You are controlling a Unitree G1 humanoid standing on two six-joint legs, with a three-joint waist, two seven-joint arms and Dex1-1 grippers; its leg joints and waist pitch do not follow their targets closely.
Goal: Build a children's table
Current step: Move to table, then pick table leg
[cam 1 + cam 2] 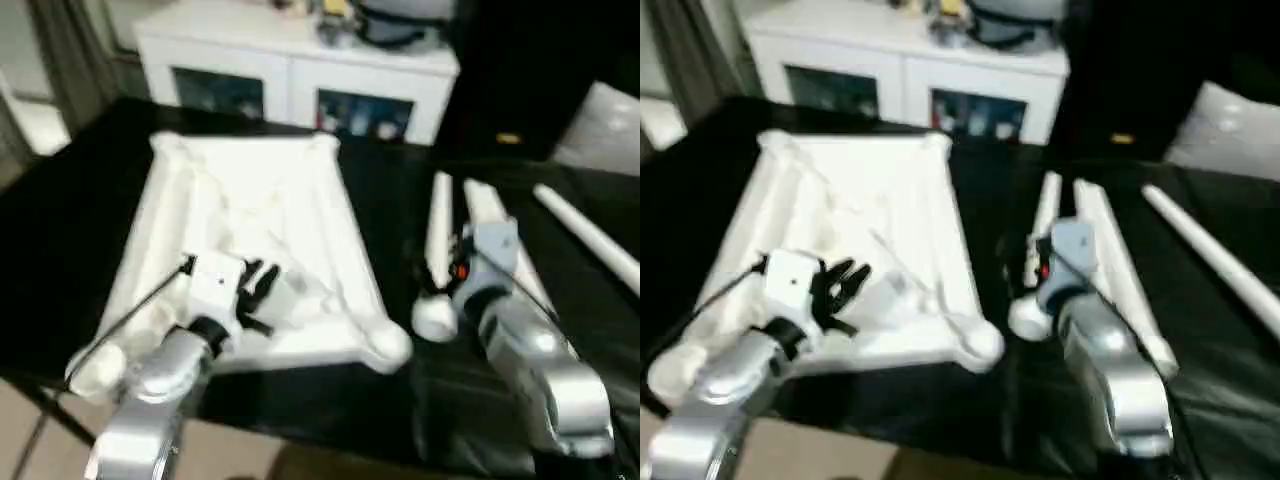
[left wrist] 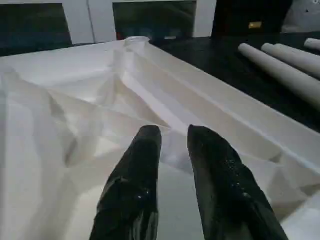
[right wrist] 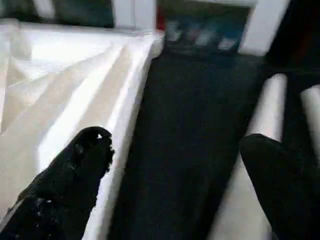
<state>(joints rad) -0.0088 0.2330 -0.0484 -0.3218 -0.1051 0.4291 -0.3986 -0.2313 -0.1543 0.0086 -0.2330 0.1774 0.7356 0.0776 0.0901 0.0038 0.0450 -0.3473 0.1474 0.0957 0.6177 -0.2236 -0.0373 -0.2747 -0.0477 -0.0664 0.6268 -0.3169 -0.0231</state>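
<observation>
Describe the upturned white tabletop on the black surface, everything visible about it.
The tabletop is a large square of white plastic lying underside up on the black surface. Raised ribs run diagonally from the middle to round sockets at the corners, and a rim edges it all round. No legs are fitted; four loose legs lie apart to its right. The left pincer, narrowly parted and holding nothing, hovers over its near part; whether it touches cannot be told. A white cabinet stands behind it.

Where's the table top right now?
The table top lies ribbed side up on the black surface, robot's left, in front of the white cabinet, legs lying beside it.
</observation>
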